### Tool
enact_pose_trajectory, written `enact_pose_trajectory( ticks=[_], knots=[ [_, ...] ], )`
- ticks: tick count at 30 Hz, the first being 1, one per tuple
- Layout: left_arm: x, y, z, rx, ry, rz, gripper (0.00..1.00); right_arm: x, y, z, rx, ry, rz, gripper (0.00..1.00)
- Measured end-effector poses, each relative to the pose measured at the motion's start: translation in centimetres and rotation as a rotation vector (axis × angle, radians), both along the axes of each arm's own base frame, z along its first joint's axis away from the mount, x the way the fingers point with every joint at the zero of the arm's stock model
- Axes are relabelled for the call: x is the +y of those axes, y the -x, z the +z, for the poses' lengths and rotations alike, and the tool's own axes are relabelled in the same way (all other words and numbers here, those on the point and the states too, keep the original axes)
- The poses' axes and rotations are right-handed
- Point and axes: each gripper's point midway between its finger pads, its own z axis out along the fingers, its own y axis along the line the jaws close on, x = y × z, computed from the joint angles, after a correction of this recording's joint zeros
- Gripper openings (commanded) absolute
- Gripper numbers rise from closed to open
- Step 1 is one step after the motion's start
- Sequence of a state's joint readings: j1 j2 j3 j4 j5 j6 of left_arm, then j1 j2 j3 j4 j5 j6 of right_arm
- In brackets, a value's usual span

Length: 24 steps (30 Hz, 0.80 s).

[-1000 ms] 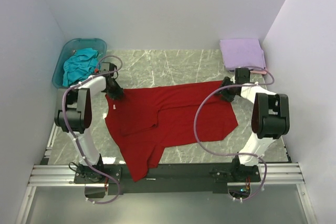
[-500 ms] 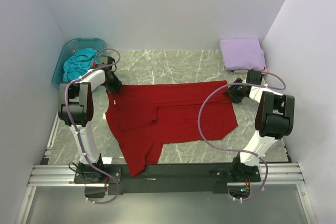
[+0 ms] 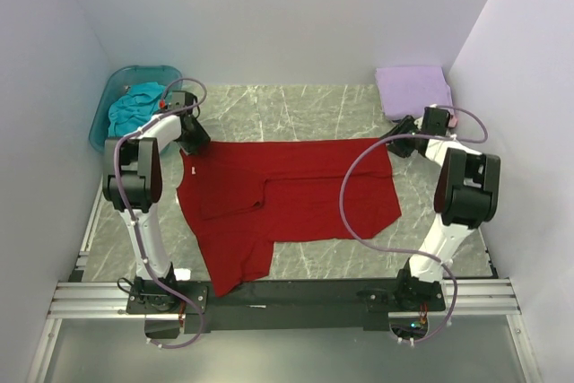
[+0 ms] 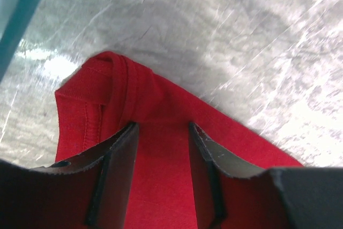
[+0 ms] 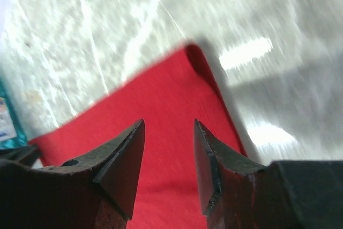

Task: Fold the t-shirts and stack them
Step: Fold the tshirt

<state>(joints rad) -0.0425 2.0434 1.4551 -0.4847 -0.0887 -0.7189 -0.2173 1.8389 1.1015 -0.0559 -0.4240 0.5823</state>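
The deep red t-shirt (image 3: 296,195) lies spread across the marble table (image 3: 296,105), with one part folded over near its middle. My left gripper (image 3: 195,143) is open at the shirt's far left corner; in the left wrist view the fingers (image 4: 120,159) straddle the red cloth (image 4: 161,100) by its collar seam, with the gripper (image 4: 162,127) just over it. My right gripper (image 3: 395,145) is open at the far right corner, over the red cloth (image 5: 161,95), jaws apart (image 5: 169,124). The folded lavender t-shirt (image 3: 413,90) sits at the back right. The teal t-shirt (image 3: 134,107) lies crumpled in the tub.
A translucent blue-green tub (image 3: 143,70) stands at the back left; its edge (image 4: 21,4) shows in the left wrist view. White walls close in on three sides. The shirt's lower left part hangs over the near rail (image 3: 287,298).
Both grippers moved toward the back wall, drawing the red shirt's far edge straight and flat. The shirt shifted back with them.
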Motion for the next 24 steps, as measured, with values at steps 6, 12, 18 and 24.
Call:
enact_pose_trajectory(
  ticks=[6, 12, 18, 24],
  knots=[
    [0.1, -1.1, 0.0, -0.007, -0.005, 0.003, 0.50, 0.0, -3.4, -2.1, 0.010, -0.047, 0.002, 0.48],
    [0.0, -2.9, 0.1, -0.024, -0.004, 0.003, 0.57, -0.3, -5.6, -2.7, 0.018, -0.063, -0.005, 0.49],
    [-0.2, -4.8, 0.6, -0.041, 0.003, -0.002, 0.76, -1.3, -7.4, -2.3, 0.031, -0.037, -0.027, 0.49],
    [-0.7, -4.8, 1.7, -0.042, 0.017, -0.017, 0.91, -1.9, -7.7, 0.2, 0.006, 0.049, -0.033, 0.53]
  ],
)
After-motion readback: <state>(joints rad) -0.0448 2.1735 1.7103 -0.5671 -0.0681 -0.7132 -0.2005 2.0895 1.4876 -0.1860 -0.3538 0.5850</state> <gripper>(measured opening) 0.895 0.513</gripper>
